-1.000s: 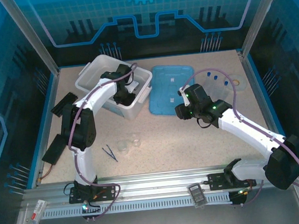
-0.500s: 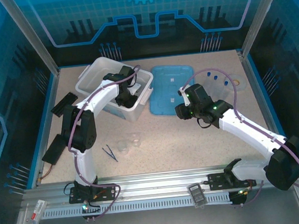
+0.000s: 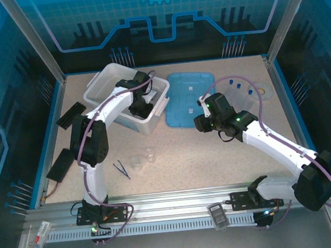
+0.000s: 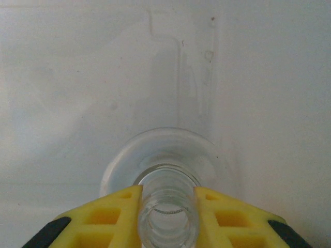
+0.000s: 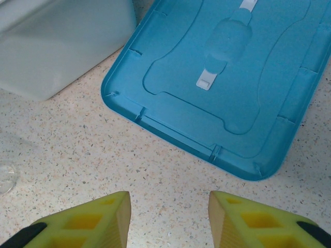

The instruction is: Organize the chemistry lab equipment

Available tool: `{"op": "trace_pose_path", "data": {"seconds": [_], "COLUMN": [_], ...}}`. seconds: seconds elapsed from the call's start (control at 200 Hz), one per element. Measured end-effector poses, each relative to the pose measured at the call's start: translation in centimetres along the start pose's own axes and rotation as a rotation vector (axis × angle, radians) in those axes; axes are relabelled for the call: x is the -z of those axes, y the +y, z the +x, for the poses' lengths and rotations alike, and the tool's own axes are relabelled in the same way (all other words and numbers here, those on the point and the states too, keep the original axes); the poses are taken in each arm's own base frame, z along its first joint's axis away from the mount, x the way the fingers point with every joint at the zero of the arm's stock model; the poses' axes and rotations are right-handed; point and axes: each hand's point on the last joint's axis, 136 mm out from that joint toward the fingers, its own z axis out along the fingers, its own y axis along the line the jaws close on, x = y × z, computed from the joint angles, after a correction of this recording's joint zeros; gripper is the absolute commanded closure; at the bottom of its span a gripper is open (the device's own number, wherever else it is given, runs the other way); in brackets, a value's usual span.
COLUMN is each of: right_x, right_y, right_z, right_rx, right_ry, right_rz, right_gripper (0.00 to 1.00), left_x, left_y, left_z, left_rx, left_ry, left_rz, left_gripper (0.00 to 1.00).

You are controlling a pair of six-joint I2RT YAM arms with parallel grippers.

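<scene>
Down inside the white bin (image 3: 106,86), at the far left of the table (image 3: 228,165), my left tool (image 3: 141,106) is clenched on a small clear glass beaker (image 4: 164,170). The left wrist camera shows the yellow fingers (image 4: 121,206) pressed against either side of the beaker's neck, with its wider base below them over the pale bin floor (image 4: 77,77). I cannot tell whether the base touches that floor.

My right tool (image 3: 202,122) hangs above bare table just in front of the near edge of the blue lid (image 3: 189,96), which lies flat beside the bin. From the right wrist camera the right tool (image 5: 168,199) is released, its fingers (image 5: 108,214) spread wide with nothing between them; the lid (image 5: 222,77) lies ahead and a corner of the bin (image 5: 57,46) sits at upper left.

Two more clear beakers (image 3: 136,161) stand close together on the table nearer the arm bases, with the thin blue tweezers (image 3: 122,168) lying just to their left. The blue-capped tubes (image 3: 239,86) lie to the right of the lid, near the far right corner.
</scene>
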Motion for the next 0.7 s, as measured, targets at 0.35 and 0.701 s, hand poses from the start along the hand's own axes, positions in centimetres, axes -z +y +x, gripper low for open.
{"op": "trace_pose_path", "data": {"seconds": [0.35,0.701], "right_x": [0.1,0.1], "right_y": [0.0,0.0], "right_z": [-0.1,-0.1], "right_rx": [0.0,-0.001], "right_ry": [-0.004,-0.005], "right_rz": [-0.001,-0.002], "right_gripper": [0.55,0.55], "left_x": [-0.2,-1.1], "left_y": [0.1,0.5], "left_z": [-0.4,0.2], "left_rx": [0.021,0.026], "left_ry": [0.005,0.046], "left_rz": [-0.003,-0.014], "left_gripper": [0.72,0.42]}}
